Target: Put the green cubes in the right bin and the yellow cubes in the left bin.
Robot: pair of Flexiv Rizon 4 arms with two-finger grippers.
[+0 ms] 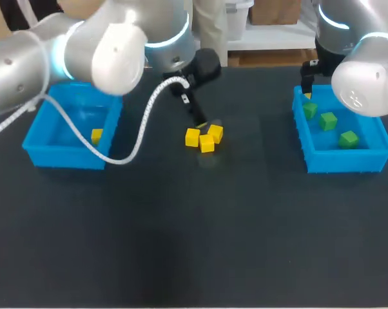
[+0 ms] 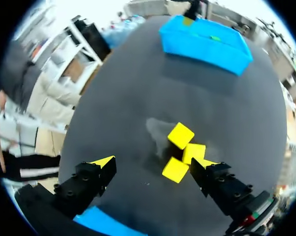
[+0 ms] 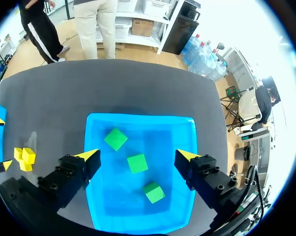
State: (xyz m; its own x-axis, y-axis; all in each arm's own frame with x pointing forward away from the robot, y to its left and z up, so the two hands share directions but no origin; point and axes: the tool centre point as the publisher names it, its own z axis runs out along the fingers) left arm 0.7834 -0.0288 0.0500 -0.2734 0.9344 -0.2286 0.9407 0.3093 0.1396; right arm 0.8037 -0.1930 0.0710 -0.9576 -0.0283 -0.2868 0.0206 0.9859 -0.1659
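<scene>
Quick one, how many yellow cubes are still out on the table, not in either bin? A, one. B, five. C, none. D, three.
D: three yellow cubes sit in a tight cluster on the table between the bins, while a fourth yellow cube already lies in the left bin.

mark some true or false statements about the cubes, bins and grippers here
1. Three green cubes lie in the right bin. True.
2. The left bin holds three cubes. False: it holds one yellow cube.
3. Three yellow cubes sit bunched on the table between the bins. True.
4. The left gripper is shut on a cube. False: it is open, fingers wide apart by the bunch.
5. The right gripper holds a green cube. False: it is open and empty over the right bin.
</scene>
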